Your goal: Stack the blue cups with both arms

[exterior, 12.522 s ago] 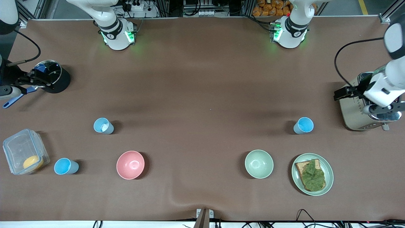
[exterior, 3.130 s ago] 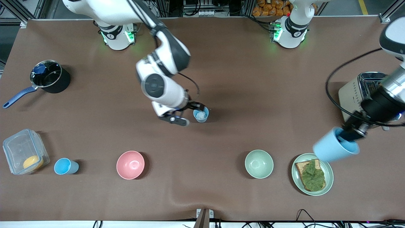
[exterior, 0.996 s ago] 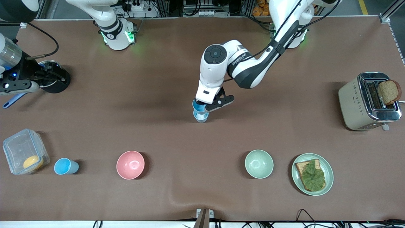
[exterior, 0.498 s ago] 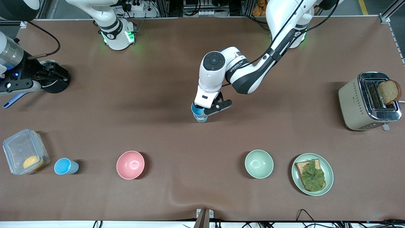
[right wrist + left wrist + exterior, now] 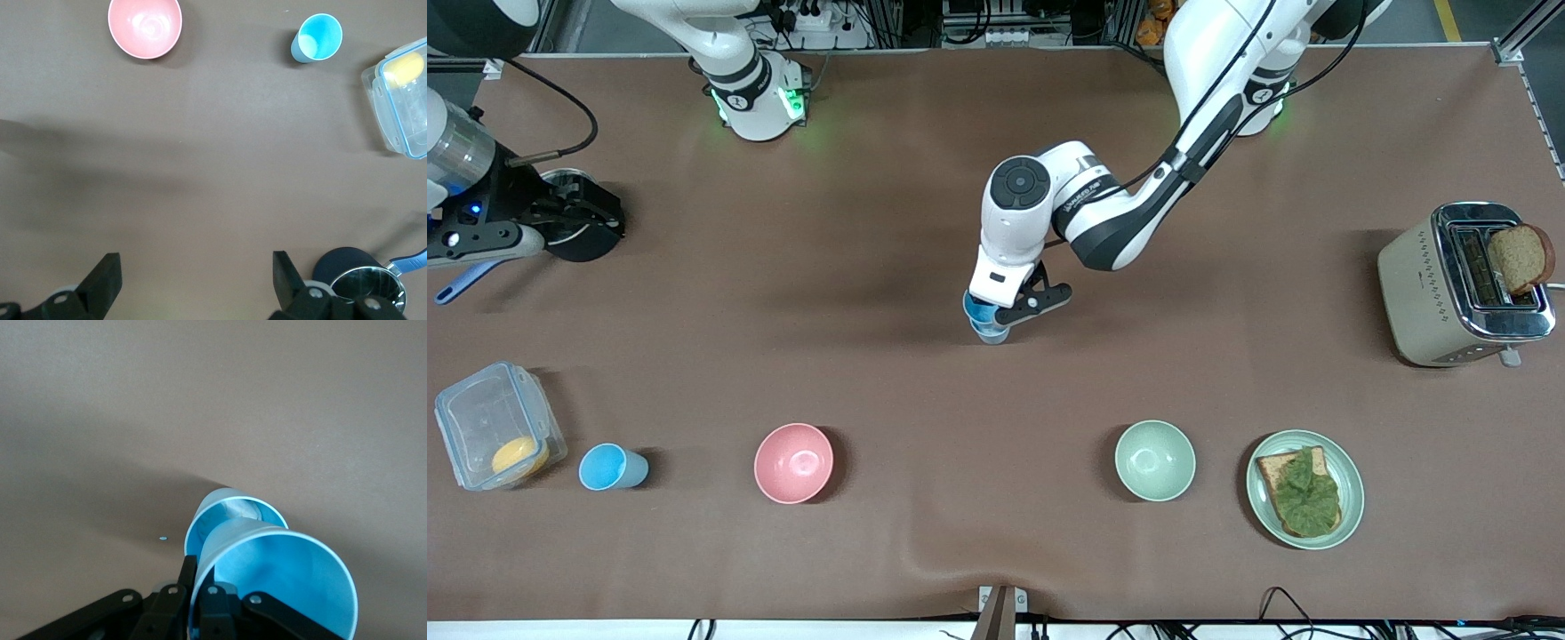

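Note:
My left gripper [image 5: 1000, 311] is over the middle of the table, shut on the wall of a light-blue cup [image 5: 980, 310], one finger inside the rim and one outside. In the left wrist view the gripper [image 5: 200, 590] holds this cup [image 5: 287, 580] tilted, its base in the mouth of a second blue cup [image 5: 235, 512] with a white bit inside, which stands on the table [image 5: 991, 333]. A third blue cup [image 5: 611, 468] stands near the front at the right arm's end, also in the right wrist view [image 5: 319, 37]. My right gripper [image 5: 574, 213] waits open and empty [image 5: 197, 280] over the pot.
A black pot [image 5: 600, 236] with a blue handle stands at the right arm's end. A clear lidded container [image 5: 498, 425], a pink bowl [image 5: 793, 462], a pale green bowl [image 5: 1154, 460] and a plate [image 5: 1353, 484] with toast and lettuce line the front. A toaster [image 5: 1432, 293] holds bread.
My left gripper has come down with its blue cup, whose base now sits lower in the standing cup. The right arm has stayed by the pot.

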You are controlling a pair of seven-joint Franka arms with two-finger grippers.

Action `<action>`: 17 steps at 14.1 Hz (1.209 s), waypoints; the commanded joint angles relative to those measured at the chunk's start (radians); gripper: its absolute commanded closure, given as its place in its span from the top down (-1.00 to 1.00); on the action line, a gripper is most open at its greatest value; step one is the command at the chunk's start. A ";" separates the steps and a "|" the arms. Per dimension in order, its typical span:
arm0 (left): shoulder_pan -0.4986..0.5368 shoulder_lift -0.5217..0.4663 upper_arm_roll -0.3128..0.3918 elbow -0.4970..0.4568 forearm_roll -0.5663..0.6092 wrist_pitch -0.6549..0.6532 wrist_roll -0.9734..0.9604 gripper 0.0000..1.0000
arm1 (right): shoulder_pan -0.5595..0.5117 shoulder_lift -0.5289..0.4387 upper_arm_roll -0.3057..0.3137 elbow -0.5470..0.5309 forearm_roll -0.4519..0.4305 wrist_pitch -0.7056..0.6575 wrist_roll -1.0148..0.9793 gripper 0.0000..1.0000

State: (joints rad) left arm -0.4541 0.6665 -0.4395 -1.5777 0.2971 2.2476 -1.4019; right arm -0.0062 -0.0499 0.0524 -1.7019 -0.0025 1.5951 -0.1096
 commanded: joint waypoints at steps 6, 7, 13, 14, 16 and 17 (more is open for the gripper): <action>0.017 -0.057 0.012 0.051 0.039 -0.023 -0.072 1.00 | -0.008 -0.011 0.012 0.004 0.016 -0.009 0.004 1.00; 0.040 -0.089 0.010 0.051 0.040 -0.048 -0.072 1.00 | -0.008 -0.011 0.012 0.004 0.016 -0.009 0.004 1.00; 0.231 -0.260 -0.002 0.053 -0.042 -0.275 0.157 1.00 | -0.006 -0.011 0.012 0.004 0.016 -0.007 0.004 1.00; 0.268 -0.281 -0.002 0.056 -0.085 -0.301 0.217 1.00 | -0.006 -0.011 0.012 0.004 0.016 -0.007 0.004 1.00; 0.340 -0.326 -0.002 0.061 -0.117 -0.385 0.355 1.00 | -0.006 -0.011 0.012 0.004 0.016 -0.007 0.004 1.00; 0.377 -0.344 -0.002 0.061 -0.151 -0.428 0.430 1.00 | -0.006 -0.011 0.014 0.004 0.016 -0.007 0.004 1.00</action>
State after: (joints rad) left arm -0.1371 0.3739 -0.4293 -1.4969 0.1986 1.8889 -1.0846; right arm -0.0057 -0.0499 0.0589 -1.6993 -0.0015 1.5946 -0.1096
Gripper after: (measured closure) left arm 0.000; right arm 0.000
